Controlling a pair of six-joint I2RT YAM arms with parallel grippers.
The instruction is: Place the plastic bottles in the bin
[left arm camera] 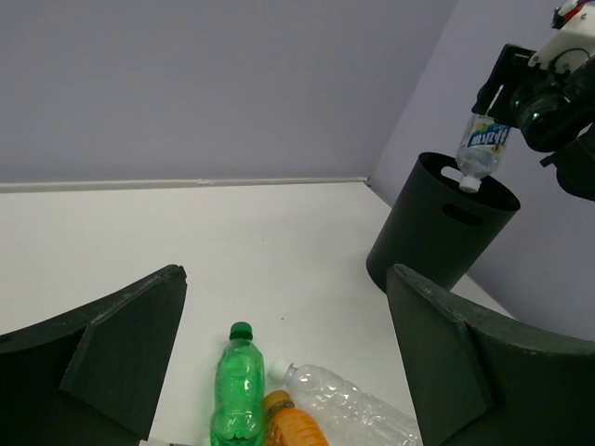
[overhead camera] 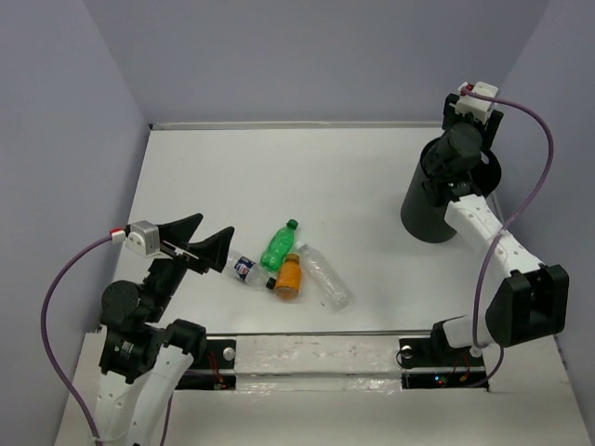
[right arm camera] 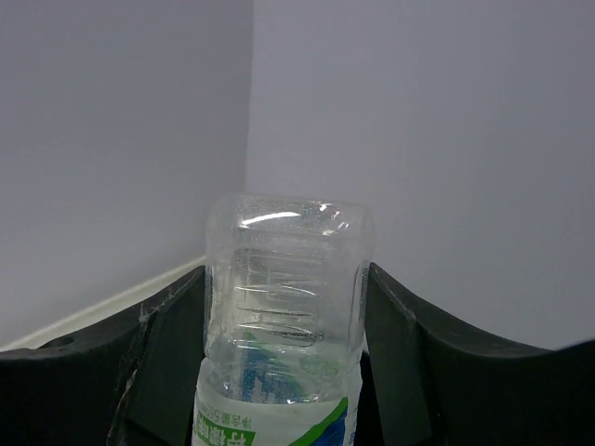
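Note:
The green bottle [overhead camera: 279,244], the squat orange bottle [overhead camera: 289,277], a clear bottle [overhead camera: 325,276] and the small bottle with the red-white-blue label [overhead camera: 246,269] lie together on the table. My left gripper [overhead camera: 200,243] is open and empty just left of them. The left wrist view shows the green [left arm camera: 237,390], orange [left arm camera: 293,427] and clear [left arm camera: 349,409] bottles between its fingers. My right gripper [overhead camera: 454,156] is over the black bin [overhead camera: 423,218], shut on a clear blue-label bottle [right arm camera: 284,307]. That bottle [left arm camera: 482,147] hangs cap down above the bin's mouth [left arm camera: 446,232].
The bin stands at the table's back right, near the wall corner. Purple walls close the table at the back and sides. White table surface lies between the bottle group and the bin.

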